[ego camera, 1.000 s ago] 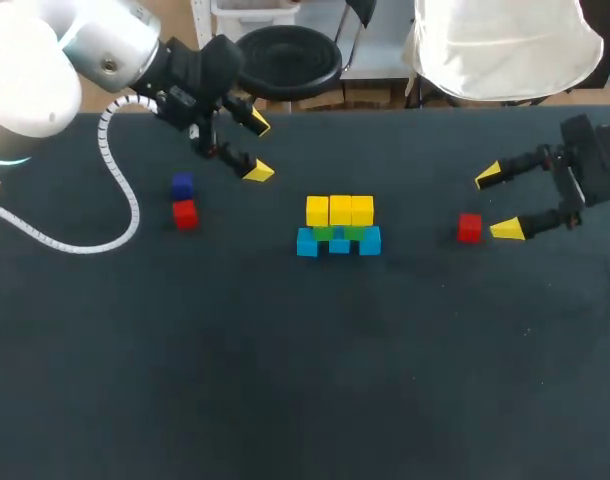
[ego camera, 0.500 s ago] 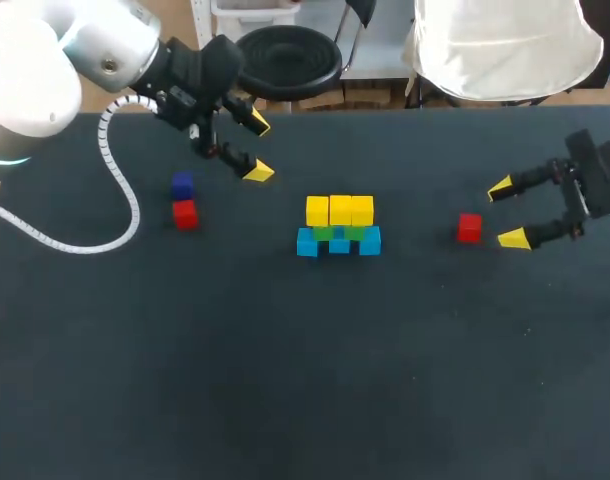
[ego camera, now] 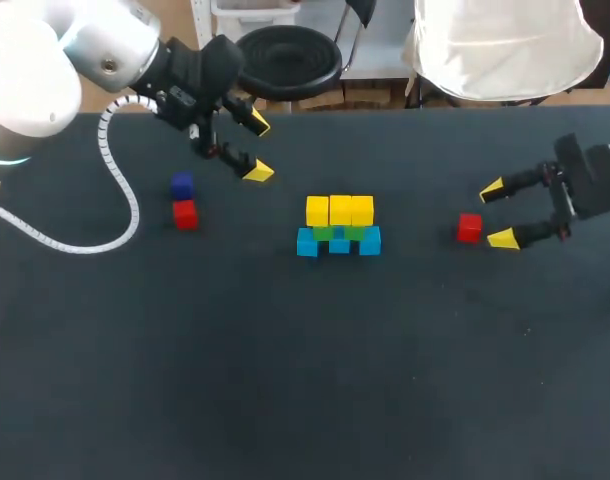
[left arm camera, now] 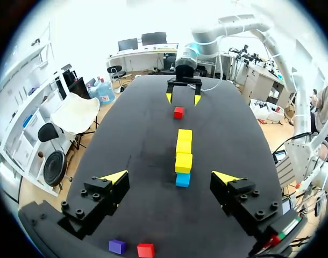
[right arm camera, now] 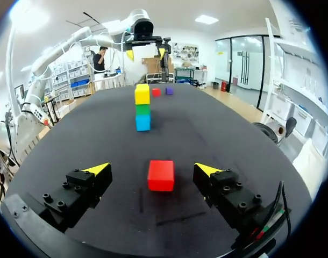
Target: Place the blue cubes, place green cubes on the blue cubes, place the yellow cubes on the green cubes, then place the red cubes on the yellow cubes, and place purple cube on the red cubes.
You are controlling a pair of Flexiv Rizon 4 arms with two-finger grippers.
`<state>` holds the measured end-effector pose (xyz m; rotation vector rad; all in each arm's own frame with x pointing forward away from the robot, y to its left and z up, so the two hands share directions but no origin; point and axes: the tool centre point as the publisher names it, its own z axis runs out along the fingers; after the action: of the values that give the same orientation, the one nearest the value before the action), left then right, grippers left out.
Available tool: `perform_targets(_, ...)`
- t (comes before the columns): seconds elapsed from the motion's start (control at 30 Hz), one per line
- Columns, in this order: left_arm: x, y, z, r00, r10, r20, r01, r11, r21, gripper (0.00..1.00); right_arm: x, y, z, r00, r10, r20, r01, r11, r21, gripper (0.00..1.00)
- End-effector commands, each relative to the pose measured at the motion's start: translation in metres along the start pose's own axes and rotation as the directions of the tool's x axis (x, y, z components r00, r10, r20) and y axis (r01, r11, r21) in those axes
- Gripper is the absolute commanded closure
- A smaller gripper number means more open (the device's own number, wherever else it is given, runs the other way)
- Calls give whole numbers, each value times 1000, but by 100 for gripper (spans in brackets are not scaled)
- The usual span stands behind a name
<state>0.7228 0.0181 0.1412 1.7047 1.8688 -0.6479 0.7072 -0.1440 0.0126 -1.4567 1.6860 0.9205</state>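
Three layers are up in the head view: blue cubes [ego camera: 307,243] at the bottom, then green cubes [ego camera: 353,233], then yellow cubes [ego camera: 339,210], so I reckon reds come next. My right gripper [ego camera: 497,213] is spread wide with nothing in it. The small red cube [ego camera: 469,227] sits on the black table [ego camera: 305,380] just ahead of its yellow tips, not touching. My left gripper [ego camera: 258,148] hangs spread and empty too, a fair way from the other red cube [ego camera: 185,214] and the small purple cube [ego camera: 182,185] beside it. In the left wrist view those two lie under that gripper, nearer than its fingertips, with the stack [left arm camera: 183,156] straight ahead. In the right wrist view the small red cube [right arm camera: 161,175] is centred in the gap, roughly square to the fingers, with clear space either side. To do this well I'd slide forward until the cube is properly between the pads. Then close evenly so it doesn't twist, and lift straight up before heading for the stack
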Motion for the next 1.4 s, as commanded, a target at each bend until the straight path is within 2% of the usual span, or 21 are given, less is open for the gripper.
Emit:
perform_targets(0.03,1,1,0,1000,3,4,-3,1000,2,0,12,-18,12,1000,4,25,-3,1000,-19,0)
perform_targets(0.3,1,1,0,1000,3,4,-3,1000,2,0,13,-29,17,999,4,32,-4,1000,-22,0)
perform_targets(0.67,1,1,0,1000,3,4,-3,1000,2,0,12,-31,27,1000,-1,17,1,1000,-30,0)
perform_targets(0.7,1,1,0,1000,3,4,-3,1000,2,0,12,-31,28,1000,-1,14,1,1000,-28,16)
perform_targets(0.8,1,1,0,1000,3,4,-3,1000,2,0,13,-29,29,1000,0,8,0,1000,-25,52)
perform_targets(0.87,1,1,0,1000,3,4,-3,1000,2,0,14,-29,31,1000,1,7,-1,1000,-24,55)
perform_targets(0.97,1,1,0,1000,3,4,-3,1000,2,0,14,-27,33,1000,1,3,-1,1000,-25,70)
perform_targets(1.07,1,1,0,1000,3,4,-3,1000,2,0,14,-26,33,1000,-7,-3,7,1000,-17,80)
perform_targets(1.1,1,1,0,1000,3,4,-3,1000,2,0,13,-26,33,1000,-19,-4,19,1000,-15,85)
perform_targets(1.13,1,1,0,1000,3,4,-3,1000,2,0,12,-25,32,1000,-23,-6,23,1000,-16,97)
perform_targets(1.17,1,1,0,1000,3,4,-3,1000,2,0,11,-25,32,1000,-24,-8,24,1000,-16,100)
perform_targets(1.4,1,1,0,1000,3,4,-3,1000,2,0,6,-21,28,999,-39,-13,38,999,-23,100)
